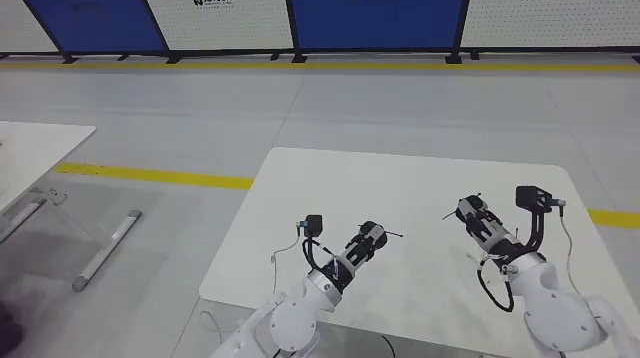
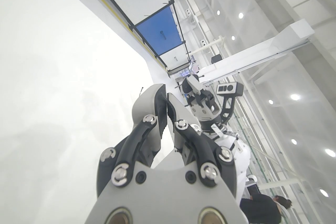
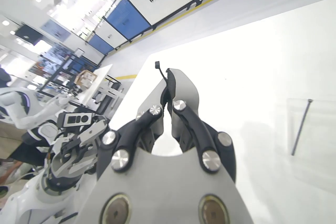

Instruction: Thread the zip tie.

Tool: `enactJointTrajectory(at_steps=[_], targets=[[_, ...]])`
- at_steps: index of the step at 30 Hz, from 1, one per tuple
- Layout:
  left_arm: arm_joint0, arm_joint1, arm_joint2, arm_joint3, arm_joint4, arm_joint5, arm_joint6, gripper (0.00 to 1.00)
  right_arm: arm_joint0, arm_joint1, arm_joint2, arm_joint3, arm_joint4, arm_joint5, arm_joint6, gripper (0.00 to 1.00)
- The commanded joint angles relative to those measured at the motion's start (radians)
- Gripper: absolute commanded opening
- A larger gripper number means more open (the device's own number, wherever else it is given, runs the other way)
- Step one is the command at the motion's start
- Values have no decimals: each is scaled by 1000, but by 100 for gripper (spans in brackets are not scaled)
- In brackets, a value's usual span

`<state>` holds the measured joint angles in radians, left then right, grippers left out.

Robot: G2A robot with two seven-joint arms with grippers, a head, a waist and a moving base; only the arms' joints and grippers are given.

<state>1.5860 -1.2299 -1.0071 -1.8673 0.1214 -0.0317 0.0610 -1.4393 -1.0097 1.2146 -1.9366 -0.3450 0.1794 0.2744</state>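
The right gripper (image 3: 166, 78) is closed tight on a black zip tie (image 3: 160, 70). The tie's square head and a short length of strap stick out past the fingertips, and the rest runs between the pads and out the other side. From above, this gripper (image 1: 468, 210) hangs over the right part of the white table (image 1: 400, 178), with the tie's free end (image 1: 450, 215) pointing toward the other arm.

The left gripper (image 2: 166, 94) has its fingers pressed together with hardly a gap. A thin black strip (image 2: 141, 91) shows just beside its tip. In the top view the strip (image 1: 393, 233) juts from the left gripper (image 1: 372, 236) toward the right arm. It may be a second tie pinched there, though it is too fine to be sure. The two grippers face each other over the table, clearly apart.

A loose zip tie (image 3: 301, 128) lies flat on the table beside the right gripper, on what looks like a clear sheet (image 3: 319, 114).
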Motion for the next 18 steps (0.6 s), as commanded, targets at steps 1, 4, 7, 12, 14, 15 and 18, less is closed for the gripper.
enactJointTrajectory(at_steps=[1,4,7,12,14,15,18], targets=[[-27,-8,37,22,35,4,20,0,-8,-7,-18,-2,12,-15,-46,0],[-48,-14,61,44,57,12,35,0,-10,-11,-30,2,21,-22,-61,0],[-48,-14,61,44,57,12,35,0,-10,-11,-30,2,21,-22,-61,0],[-48,-14,61,44,57,12,35,0,-10,-11,-30,2,21,-22,-61,0],[-48,-14,61,44,57,12,35,0,-10,-11,-30,2,21,-22,-61,0],[-48,-14,61,44,57,12,35,0,-10,-11,-30,2,21,-22,-61,0],[-48,-14,61,44,57,12,35,0,-27,-19,-26,-5,57,-21,-120,0]])
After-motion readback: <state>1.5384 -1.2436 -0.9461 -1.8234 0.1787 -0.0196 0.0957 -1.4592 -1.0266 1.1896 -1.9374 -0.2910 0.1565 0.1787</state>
